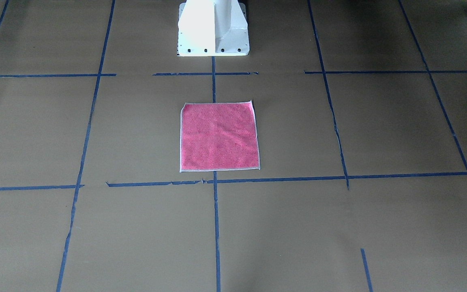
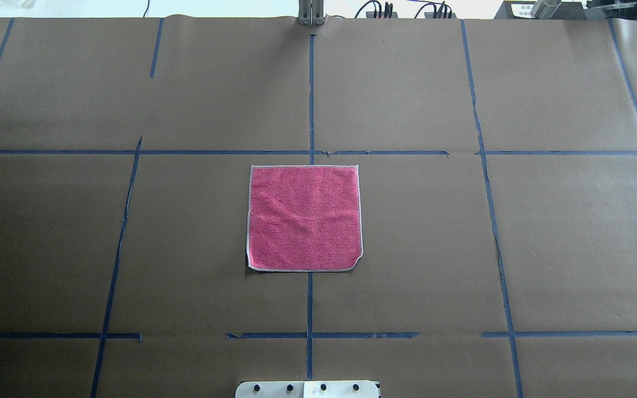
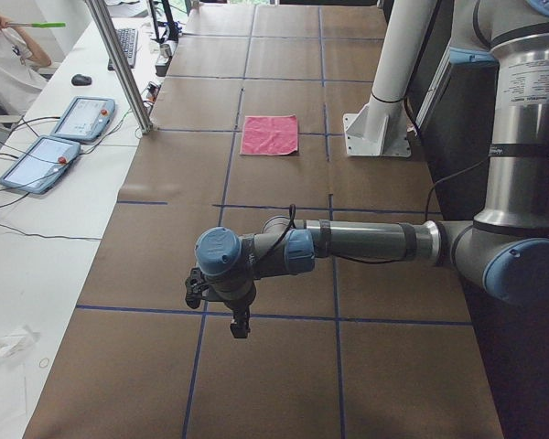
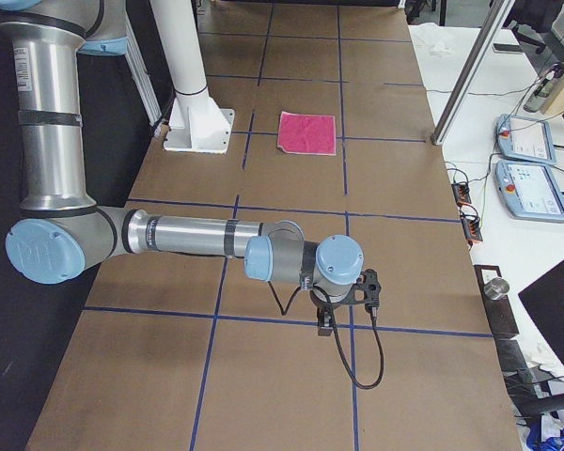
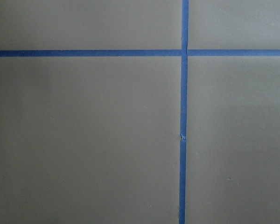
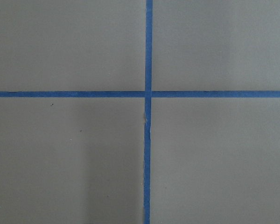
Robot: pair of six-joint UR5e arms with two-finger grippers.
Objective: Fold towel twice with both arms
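The towel (image 1: 219, 137) lies flat and unfolded, pink-red face up, at the middle of the table in front of the pedestal; it also shows in the overhead view (image 2: 304, 218). One corner near the robot is slightly curled. Both arms are far from it, at opposite ends of the table. The left gripper (image 3: 241, 329) shows only in the exterior left view and points down over the paper. The right gripper (image 4: 326, 326) shows only in the exterior right view and also points down. I cannot tell whether either is open or shut. The wrist views show only paper and tape.
Brown paper with blue tape lines (image 2: 311, 99) covers the table. The white pedestal (image 1: 213, 28) stands behind the towel. A metal post (image 3: 119, 64) and tablets (image 3: 82, 119) are on the side bench, where a person (image 3: 0, 64) sits.
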